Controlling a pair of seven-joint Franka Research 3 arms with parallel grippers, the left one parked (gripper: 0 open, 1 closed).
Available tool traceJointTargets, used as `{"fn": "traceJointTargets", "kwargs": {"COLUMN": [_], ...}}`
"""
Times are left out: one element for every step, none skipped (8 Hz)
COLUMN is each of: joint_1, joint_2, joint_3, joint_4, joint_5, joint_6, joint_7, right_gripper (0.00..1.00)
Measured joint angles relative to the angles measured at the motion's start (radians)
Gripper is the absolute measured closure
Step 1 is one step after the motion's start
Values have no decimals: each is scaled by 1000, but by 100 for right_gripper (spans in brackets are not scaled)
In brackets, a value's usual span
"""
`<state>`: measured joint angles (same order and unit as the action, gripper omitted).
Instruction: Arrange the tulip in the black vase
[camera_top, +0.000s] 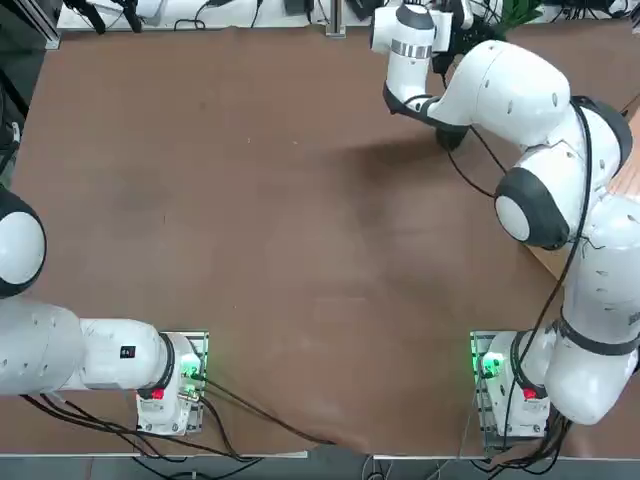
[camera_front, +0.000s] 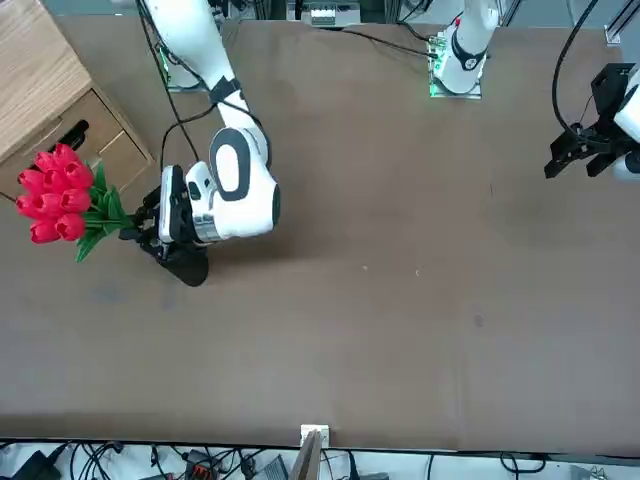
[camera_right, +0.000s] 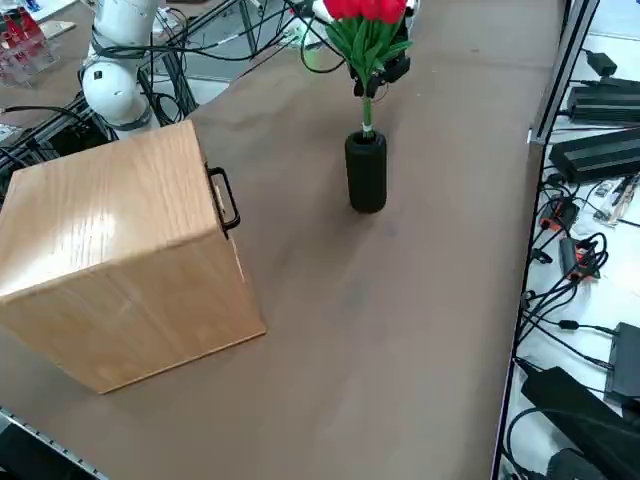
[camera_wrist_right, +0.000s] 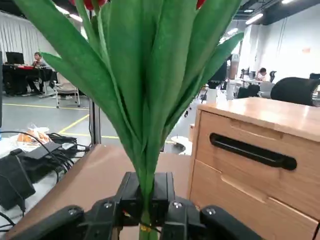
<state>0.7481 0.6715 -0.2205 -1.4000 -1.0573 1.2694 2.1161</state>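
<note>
The tulip (camera_front: 55, 195) is a bunch of red blooms with narrow green leaves (camera_wrist_right: 145, 90) on a thin green stem (camera_right: 367, 115). My right gripper (camera_wrist_right: 145, 202) is shut on the stem just under the leaves. It shows beside the leaves in the front view (camera_front: 142, 228) and above the vase in the right side view (camera_right: 383, 68). The black vase (camera_right: 366, 172) stands upright on the brown table, directly below the gripper (camera_front: 187, 265). The stem runs straight down to the vase's round mouth, with the blooms well above it.
A wooden drawer box (camera_right: 120, 260) with a black handle (camera_wrist_right: 252, 151) stands on the table close to the vase (camera_front: 50, 90). Cables and power bricks (camera_right: 590, 150) lie off the table's edge. Open brown tabletop (camera_front: 400, 280) spreads across the middle.
</note>
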Motion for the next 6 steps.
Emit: {"fn": "traceJointTargets", "kwargs": {"joint_1": [0, 0, 0, 0, 0, 0], "joint_2": [7, 17, 30, 44, 58, 70], "joint_3": [0, 0, 0, 0, 0, 0], "joint_4": [0, 0, 0, 0, 0, 0], "joint_5": [2, 3, 3, 3, 6, 14], "joint_6": [1, 1, 2, 3, 4, 6], "joint_7": [10, 20, 32, 43, 51, 55], "right_gripper": [90, 90, 90, 90, 90, 90]}}
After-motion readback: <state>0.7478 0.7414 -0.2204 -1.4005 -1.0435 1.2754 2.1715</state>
